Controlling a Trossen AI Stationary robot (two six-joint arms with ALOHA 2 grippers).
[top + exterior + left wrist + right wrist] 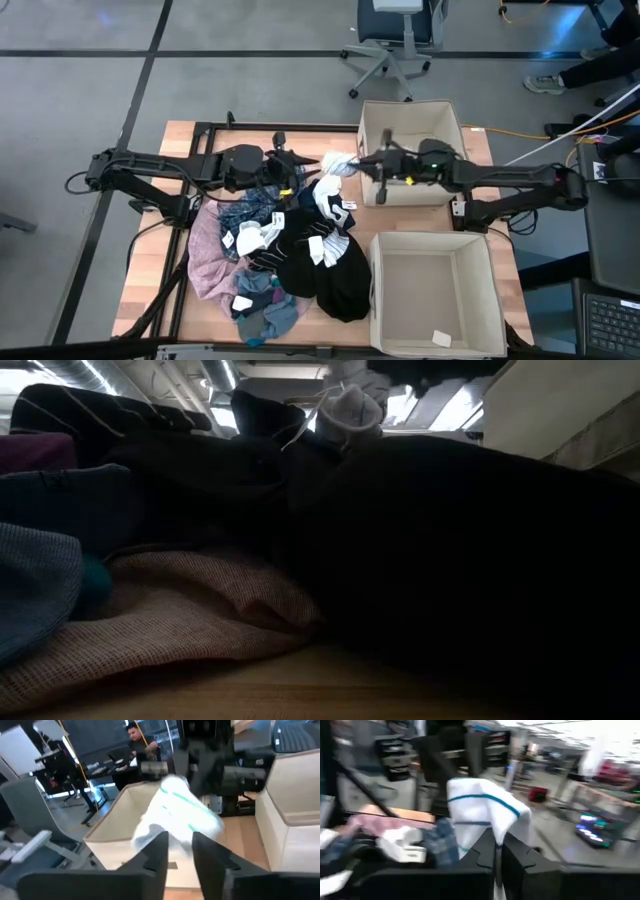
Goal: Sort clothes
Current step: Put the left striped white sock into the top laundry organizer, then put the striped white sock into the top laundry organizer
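1. A soft white garment with thin teal stripes [482, 812] hung crumpled above the table between the two arms, just beside the upper square beige fabric bin [448, 122].
2. The right gripper [496, 851] pinched its lower fold, fingers closed together.
3. The left gripper [179, 851] stood parted beside the cloth.
4. The heap of mixed clothes [285, 255] lay rumpled on the wooden table [150, 270].

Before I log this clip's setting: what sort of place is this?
Probably a robotics lab or office: concrete floor with an office chair, a person at a desk with monitors, a wooden table.
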